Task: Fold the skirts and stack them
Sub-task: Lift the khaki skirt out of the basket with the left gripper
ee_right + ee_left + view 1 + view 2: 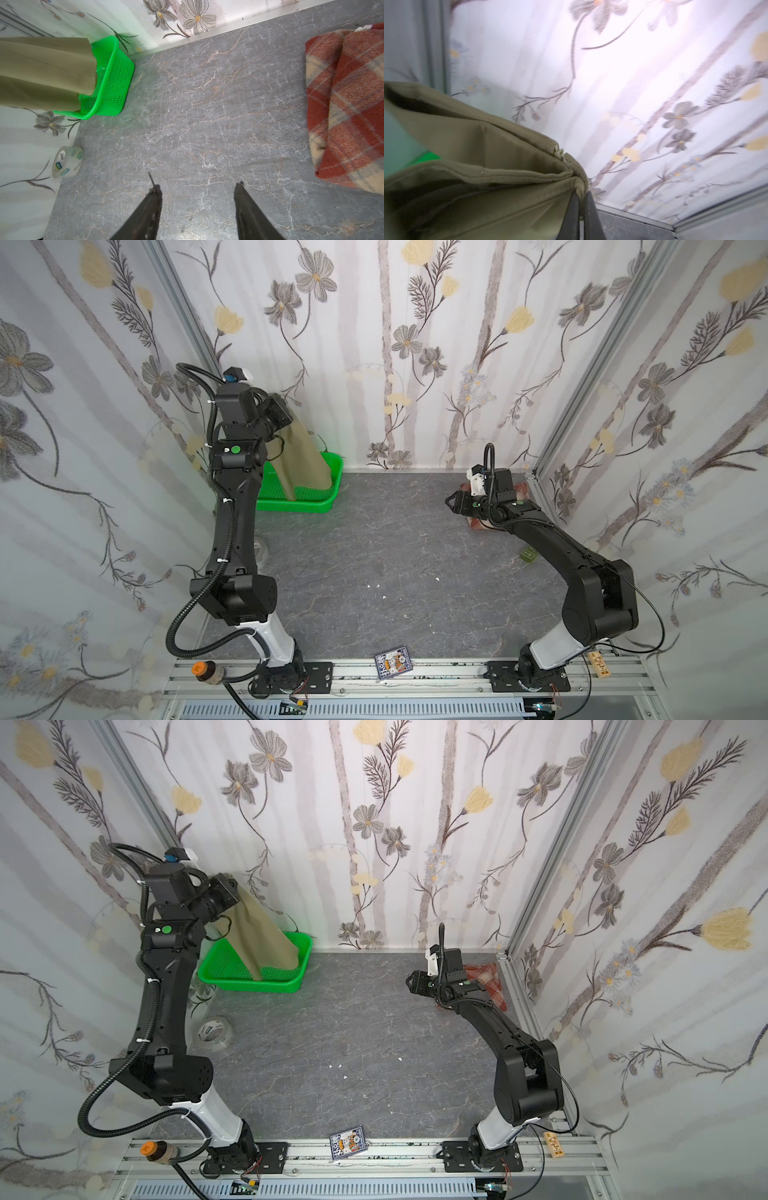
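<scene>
Khaki-olive cloth, item one: the khaki skirt (301,456) hangs from the left end effector (581,195), whose fingers are pressed together on the waistband edge beside the zip. It is raised above the green basket (328,506) at ten o'clock of the surface (374,556), with its lower hem trailing inside the basket.

Step in hand, as judged: lifting this skirt out of the basket for folding. The next move probably calls for clearing the hem over the rim, carrying the cloth to the bare middle and laying it flat, likely with the second arm helping to spread it.

Item two: right end effector (195,182), fingers spread, holding nothing, poised over bare surface.

Item three: plaid skirt (349,104), folded, lying at two o'clock near the far corner.

View notes: only the left wrist view shows the pinch and the zip. Both top views show the height of the lift, but the right arm covers much of the plaid skirt. The right wrist view shows its folded layers, plus a tape roll (66,162) at nine o'clock.
</scene>
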You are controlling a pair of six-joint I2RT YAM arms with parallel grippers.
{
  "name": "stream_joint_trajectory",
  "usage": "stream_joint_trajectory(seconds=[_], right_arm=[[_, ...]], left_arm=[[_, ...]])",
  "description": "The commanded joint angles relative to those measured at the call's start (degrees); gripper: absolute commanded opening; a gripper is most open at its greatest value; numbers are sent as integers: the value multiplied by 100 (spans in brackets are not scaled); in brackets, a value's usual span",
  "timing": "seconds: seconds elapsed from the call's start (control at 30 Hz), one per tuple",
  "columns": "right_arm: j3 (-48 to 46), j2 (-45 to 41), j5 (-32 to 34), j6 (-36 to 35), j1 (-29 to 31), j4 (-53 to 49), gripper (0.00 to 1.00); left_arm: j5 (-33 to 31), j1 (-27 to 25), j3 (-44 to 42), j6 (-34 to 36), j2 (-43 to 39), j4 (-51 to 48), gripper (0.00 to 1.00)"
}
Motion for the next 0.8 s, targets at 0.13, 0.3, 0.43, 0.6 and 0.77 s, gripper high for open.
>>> stream_joint_trajectory(seconds=[0.13,0.3,0.43,0.6,0.77], right_arm=[[-229,-378,-27,80,71,300,56],[-305,-538,-83,78,82,283,56],[-447,-604,-174,136,82,369,57],[-692,-579,-241,238,91,471,57],[-829,-621,75,186,177,346,57]], left_arm=[[1251,-688,326,-602,-642,151,0],[1561,-989,-99,-1124,-1051,164,0],[1192,-1140,-1487,-1295,-1454,257,0],[1136,-1157,-4016,-1623,-1647,1163,0],[869,-1198,-5613,-1668,-1661,1714,65]])
